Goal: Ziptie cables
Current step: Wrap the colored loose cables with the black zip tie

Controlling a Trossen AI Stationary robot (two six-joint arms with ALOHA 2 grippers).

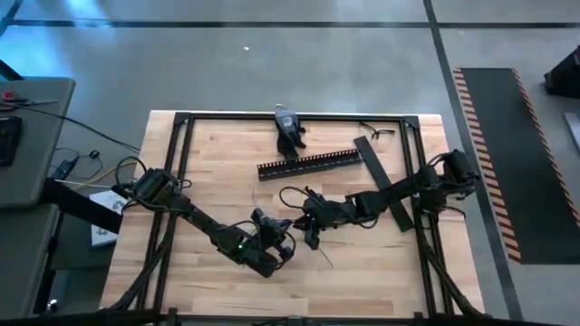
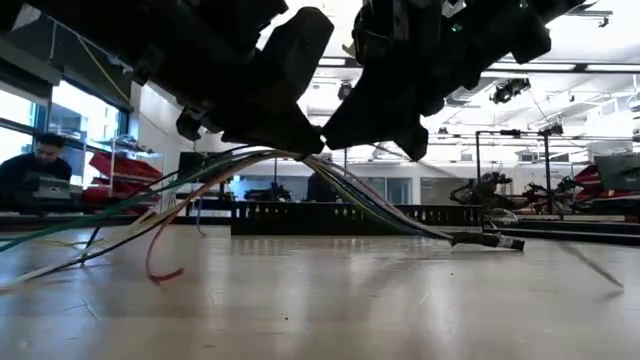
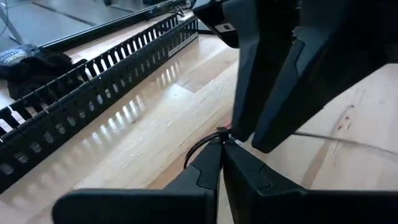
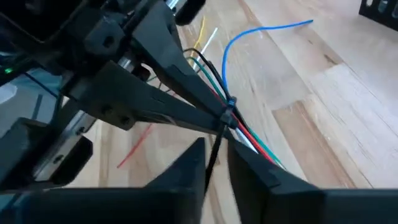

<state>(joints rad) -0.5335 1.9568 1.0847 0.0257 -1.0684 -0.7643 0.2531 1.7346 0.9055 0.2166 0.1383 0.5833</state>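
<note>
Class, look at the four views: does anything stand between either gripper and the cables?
Nothing visible does. The left gripper and right gripper meet at mid-table right on the cables, where a thin black ziptie wraps them. The comb-edged duct lies apart, farther back.

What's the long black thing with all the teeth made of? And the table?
The toothed black duct looks like moulded plastic: thin even slots, with a dull sheen. The table looks like pale wood, with visible planks and grain, and smooth enough to mirror light.
</note>
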